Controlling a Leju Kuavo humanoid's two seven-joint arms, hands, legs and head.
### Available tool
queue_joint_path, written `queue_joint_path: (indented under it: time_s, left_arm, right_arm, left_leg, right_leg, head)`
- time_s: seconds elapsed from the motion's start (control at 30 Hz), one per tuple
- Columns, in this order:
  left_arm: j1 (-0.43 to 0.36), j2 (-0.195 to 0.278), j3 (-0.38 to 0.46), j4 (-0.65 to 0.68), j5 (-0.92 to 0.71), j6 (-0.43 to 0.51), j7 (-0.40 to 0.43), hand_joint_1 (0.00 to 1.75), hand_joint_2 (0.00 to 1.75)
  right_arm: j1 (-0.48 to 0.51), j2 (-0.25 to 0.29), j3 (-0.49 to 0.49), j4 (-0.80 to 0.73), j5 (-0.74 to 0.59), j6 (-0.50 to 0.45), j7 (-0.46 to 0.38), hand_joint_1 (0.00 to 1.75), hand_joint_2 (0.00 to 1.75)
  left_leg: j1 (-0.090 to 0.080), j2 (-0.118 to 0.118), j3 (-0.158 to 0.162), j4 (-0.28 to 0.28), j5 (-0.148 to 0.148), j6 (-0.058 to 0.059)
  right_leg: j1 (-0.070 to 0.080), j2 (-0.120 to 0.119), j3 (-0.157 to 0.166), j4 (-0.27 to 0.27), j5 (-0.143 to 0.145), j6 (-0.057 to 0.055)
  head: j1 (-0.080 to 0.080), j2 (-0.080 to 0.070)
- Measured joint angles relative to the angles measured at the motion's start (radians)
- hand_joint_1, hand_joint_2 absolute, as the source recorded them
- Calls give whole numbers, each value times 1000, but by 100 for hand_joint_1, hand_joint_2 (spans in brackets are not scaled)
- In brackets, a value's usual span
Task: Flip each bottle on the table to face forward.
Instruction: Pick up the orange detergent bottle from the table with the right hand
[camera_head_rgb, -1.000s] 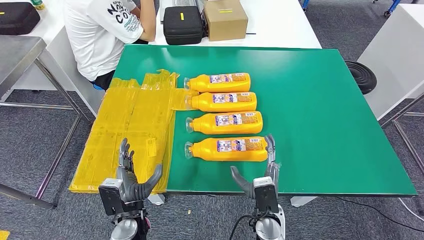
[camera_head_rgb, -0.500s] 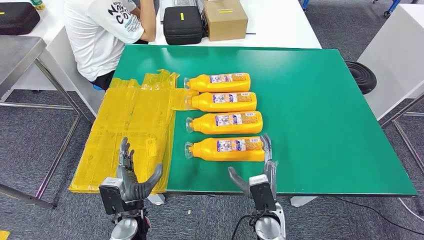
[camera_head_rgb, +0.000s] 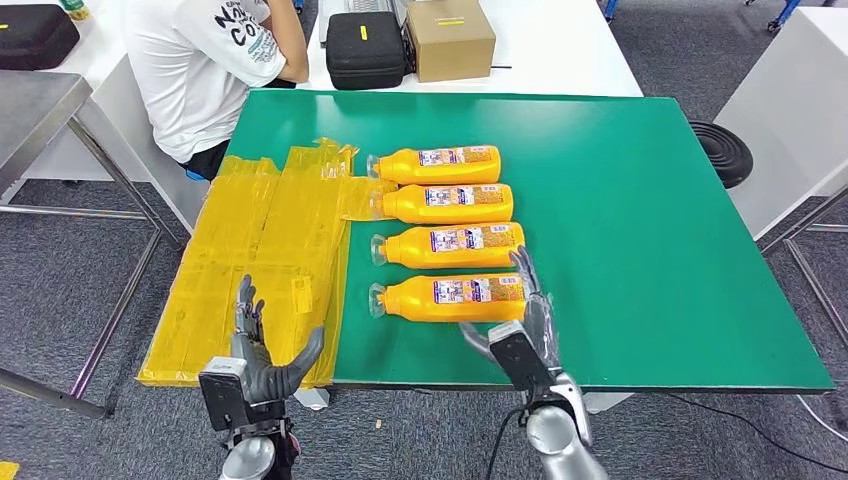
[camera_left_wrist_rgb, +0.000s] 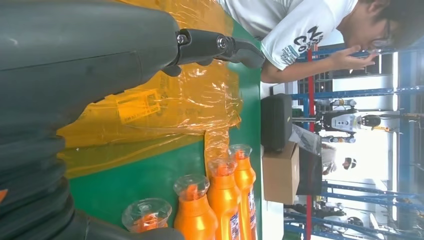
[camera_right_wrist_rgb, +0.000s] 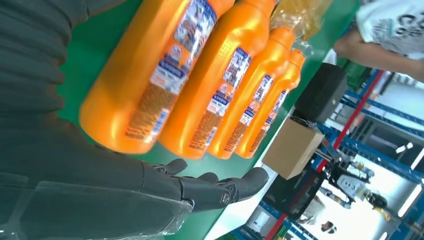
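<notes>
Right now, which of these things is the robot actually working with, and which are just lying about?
Part of the job:
- four orange bottles lying in a row on the green table
- right hand, open beside the nearest bottle
- left hand, open

Just lying about:
- yellow plastic sheet
- black case
- cardboard box
- seated person

Green table (camera_head_rgb: 640, 200) before me: it carried four orange bottles (camera_head_rgb: 452, 230) lying on their sides in a front-to-back row, caps toward my left, labels up. Crumpled yellow plastic sheet (camera_head_rgb: 270, 250) lay over its left edge, touching the far bottles' caps. My right hand (camera_head_rgb: 525, 325) was moving beside the nearest bottle (camera_head_rgb: 450, 297).
</notes>
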Motion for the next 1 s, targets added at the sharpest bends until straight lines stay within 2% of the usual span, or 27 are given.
queue_joint_path:
  time_s: [0.23,0.4,0.53,1.0]
  left_arm:
    - [11,1,21,-4,0,5,-9,0,175]
    - [18,2,35,-24,-2,8,3,0,175]
    - [20,2,41,-33,-6,6,10,0,175]
    - [41,0,59,-52,-31,9,20,0,175]
  right_arm:
    - [-147,-64,40,88,123,98,121,0,175]
    - [-269,-91,114,210,205,199,189,0,175]
    - [-332,-99,154,282,215,215,203,0,175]
    - [-413,-116,255,424,276,263,220,0,175]
  left_leg:
    - [0,0,0,0,2,2]
    - [0,0,0,0,2,2]
    - [0,-1,0,0,2,2]
    - [0,-1,0,0,2,2]
  right_leg:
    - [0,0,0,0,1,0]
    - [0,0,0,0,2,0]
    - [0,-1,0,0,2,0]
    - [0,-1,0,0,2,0]
  head:
    - [0,0]
    - [0,0]
    - [0,0]
    - [0,0]
